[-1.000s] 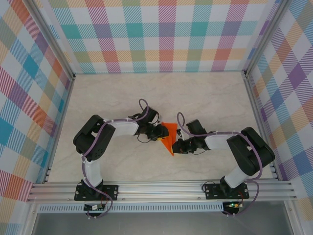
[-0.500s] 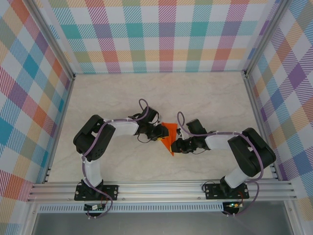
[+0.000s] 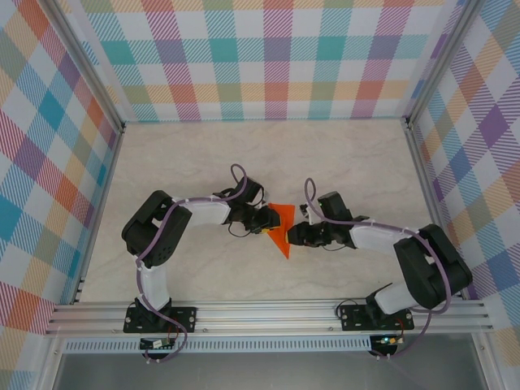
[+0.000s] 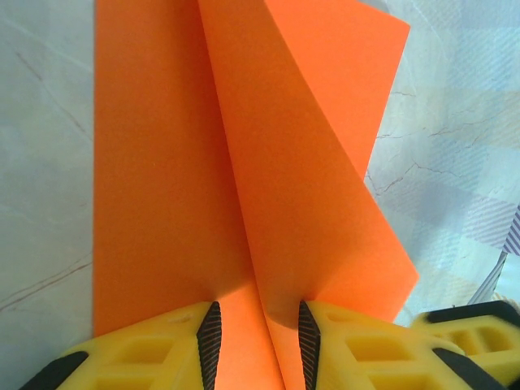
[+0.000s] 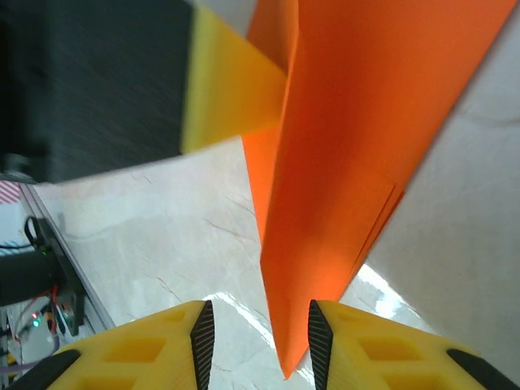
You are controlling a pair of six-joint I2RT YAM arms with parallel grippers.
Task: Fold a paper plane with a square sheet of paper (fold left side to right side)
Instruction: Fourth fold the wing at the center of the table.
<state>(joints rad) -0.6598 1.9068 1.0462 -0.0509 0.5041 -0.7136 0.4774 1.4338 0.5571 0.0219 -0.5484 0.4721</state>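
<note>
The square sheet of paper is now a folded, pointed orange paper plane [image 3: 282, 236] at mid-table, its tip toward the near edge. In the left wrist view the plane [image 4: 244, 162] runs away from my left gripper [image 4: 257, 337], whose jaws stand apart over the centre crease; a raised flap leans against the right pad. In the top view the left gripper [image 3: 266, 223] is at the plane's left edge and the right gripper [image 3: 292, 236] at its right. In the right wrist view the plane's narrow tip [image 5: 349, 162] hangs between the open right gripper [image 5: 256, 341], unclamped.
The marble-look table [image 3: 203, 162] is bounded by aluminium rails and checked walls. A yellow finger [image 5: 231, 89] of the left gripper shows beside the paper in the right wrist view. Both arms crowd the table's middle.
My right gripper has opened and let go of the paper's point, and the right arm has shifted slightly away. The left arm and the paper have stayed put.
</note>
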